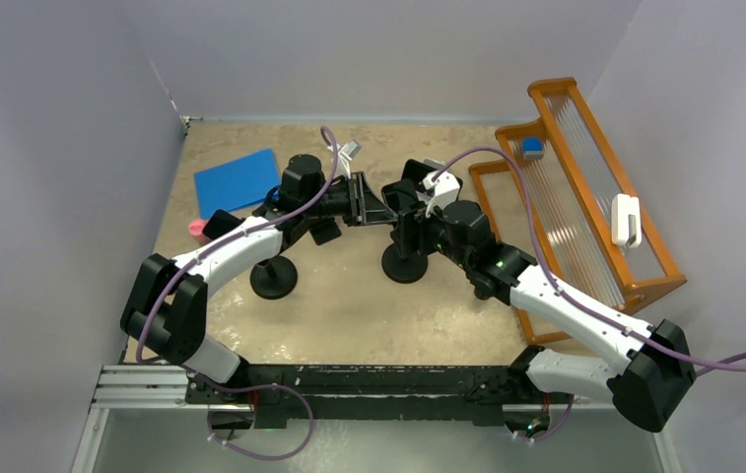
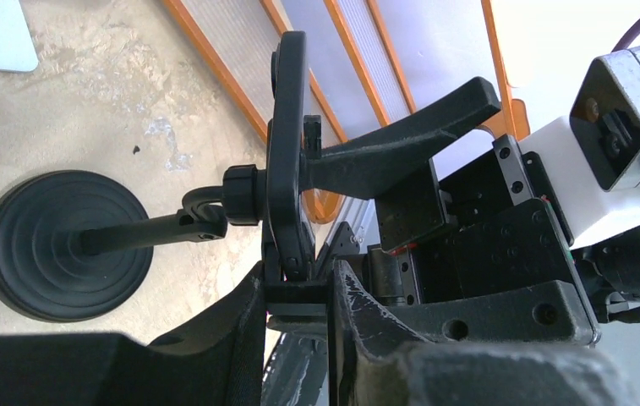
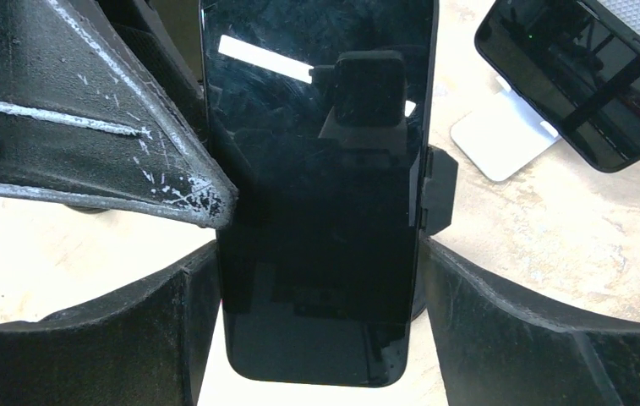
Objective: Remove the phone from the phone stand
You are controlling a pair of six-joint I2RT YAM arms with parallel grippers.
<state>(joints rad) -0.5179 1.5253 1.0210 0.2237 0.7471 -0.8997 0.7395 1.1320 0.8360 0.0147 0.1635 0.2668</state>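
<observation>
The phone, black with a dark glossy screen, stands upright in the clamp of the black phone stand. The stand's round base sits mid-table. My right gripper has one finger at each long edge of the phone, opening. A clamp tab presses on the phone's right edge. My left gripper is shut on the clamp's side block, seen edge-on in the left wrist view. From above, the left gripper and right gripper meet over the stand, hiding the phone.
A second black stand stands left of centre. A blue sheet and a pink object lie at the back left. An orange rack fills the right side. Another phone on a white stand sits behind.
</observation>
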